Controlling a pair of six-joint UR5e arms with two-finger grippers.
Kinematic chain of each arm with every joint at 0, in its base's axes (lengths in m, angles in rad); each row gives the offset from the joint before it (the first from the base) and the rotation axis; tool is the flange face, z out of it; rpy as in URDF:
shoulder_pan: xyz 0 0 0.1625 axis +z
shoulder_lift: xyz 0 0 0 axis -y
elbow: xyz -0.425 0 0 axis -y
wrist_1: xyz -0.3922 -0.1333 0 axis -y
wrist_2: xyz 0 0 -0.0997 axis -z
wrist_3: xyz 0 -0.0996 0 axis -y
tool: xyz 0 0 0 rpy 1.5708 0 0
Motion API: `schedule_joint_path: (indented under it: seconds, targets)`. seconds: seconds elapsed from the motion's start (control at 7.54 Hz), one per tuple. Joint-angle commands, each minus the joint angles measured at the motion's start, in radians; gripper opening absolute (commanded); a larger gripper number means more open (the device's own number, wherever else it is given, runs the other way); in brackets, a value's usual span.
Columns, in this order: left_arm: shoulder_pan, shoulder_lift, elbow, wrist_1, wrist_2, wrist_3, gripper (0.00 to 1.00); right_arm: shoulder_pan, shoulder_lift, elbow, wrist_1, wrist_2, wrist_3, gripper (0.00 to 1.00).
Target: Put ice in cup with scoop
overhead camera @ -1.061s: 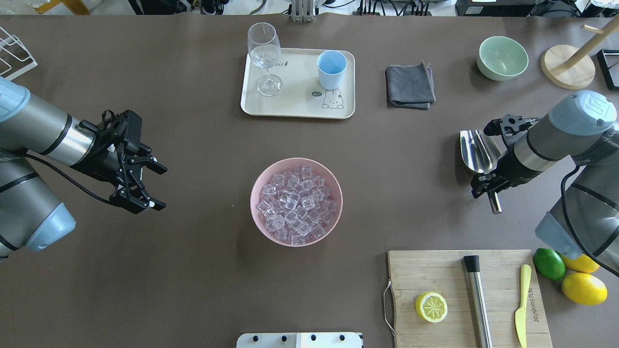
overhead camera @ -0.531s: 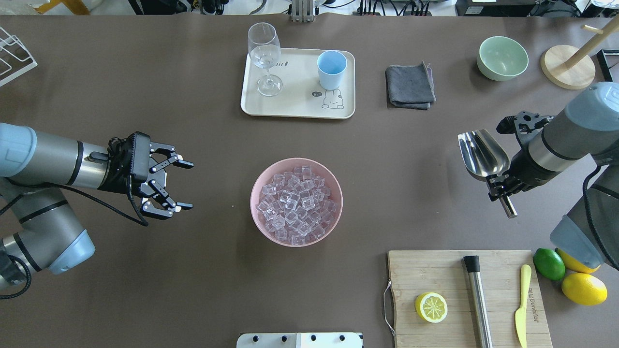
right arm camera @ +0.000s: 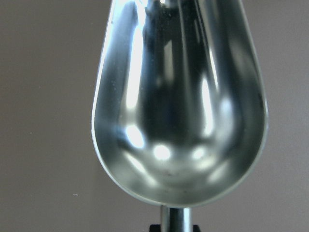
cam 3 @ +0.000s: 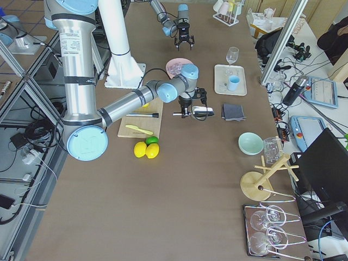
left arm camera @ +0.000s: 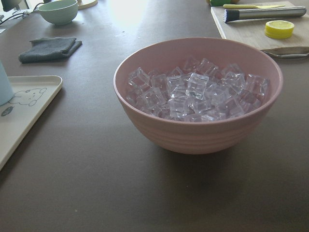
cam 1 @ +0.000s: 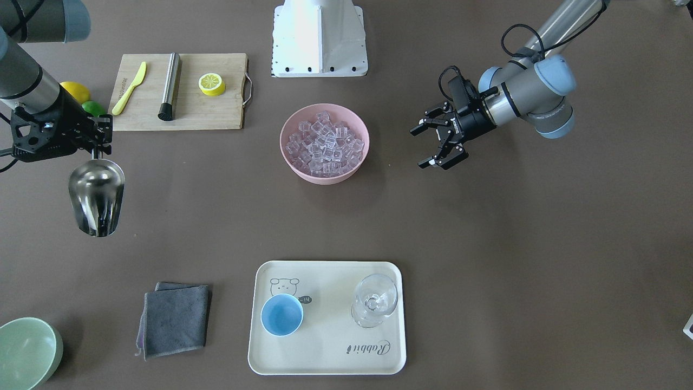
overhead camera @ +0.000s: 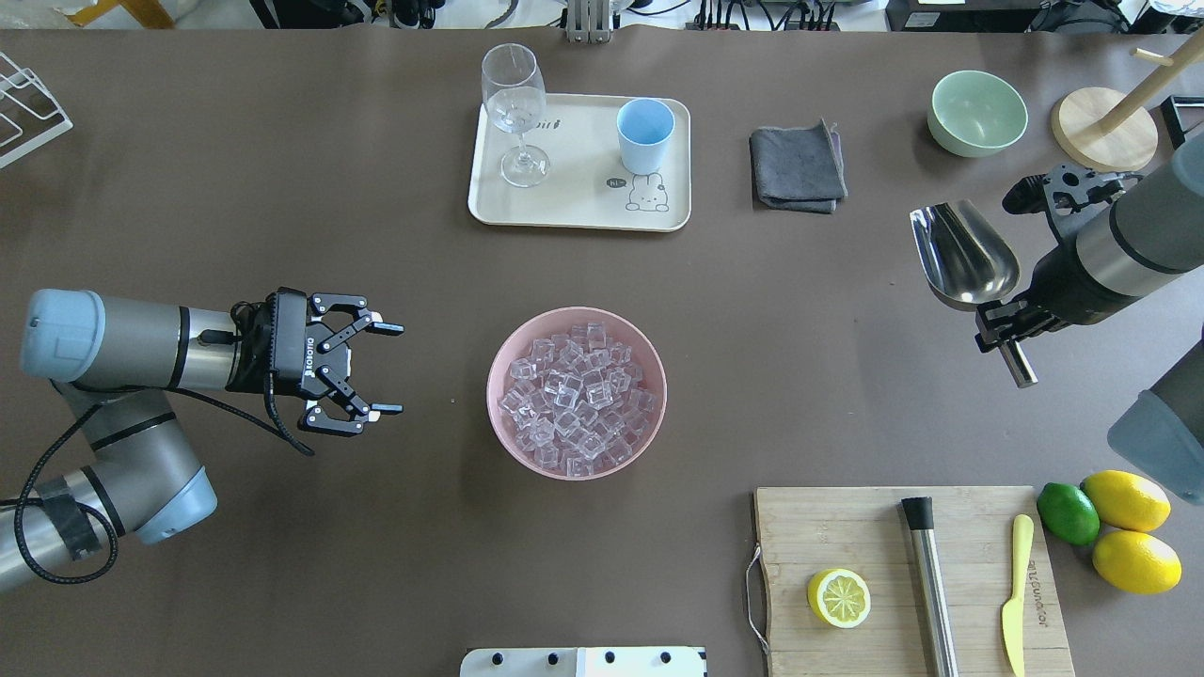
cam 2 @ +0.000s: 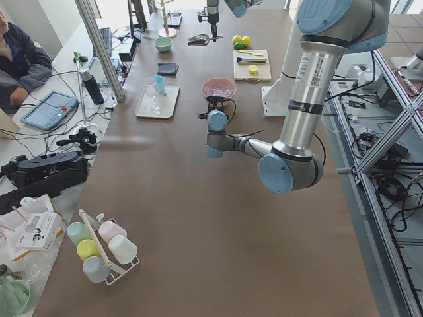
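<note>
The ice fills a pink bowl at the table's middle, and it also shows in the left wrist view. The light-blue cup stands upright on a cream tray at the far side. My right gripper is shut on the handle of the steel scoop and holds it above the table, far right of the bowl. The scoop's trough is empty. My left gripper is open and empty, left of the bowl, with its fingers pointing at it.
A wine glass shares the tray. A grey cloth and a pale-green bowl lie far right. A cutting board with a lemon half, a steel cylinder and a yellow knife is near right, with lemons beside it.
My left gripper has moved right toward the pink bowl and turned, still tilted down. My right gripper has lifted the scoop higher above the table.
</note>
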Motion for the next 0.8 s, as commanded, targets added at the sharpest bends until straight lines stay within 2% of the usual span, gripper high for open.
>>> schedule_joint_path:
  seconds: [0.0,0.27,0.66]
  targets:
    - [0.029,-0.061,0.099,-0.076,0.029,0.0,0.98,0.04,-0.002,0.029,-0.018,-0.007,-0.108,0.0]
    - [0.05,-0.096,0.142,-0.089,0.051,0.0,0.98,0.049,0.001,0.044,-0.058,0.005,-0.18,0.0]
    - [0.076,-0.134,0.199,-0.088,0.063,-0.002,0.98,0.051,0.013,0.07,-0.058,-0.007,-0.502,0.0]
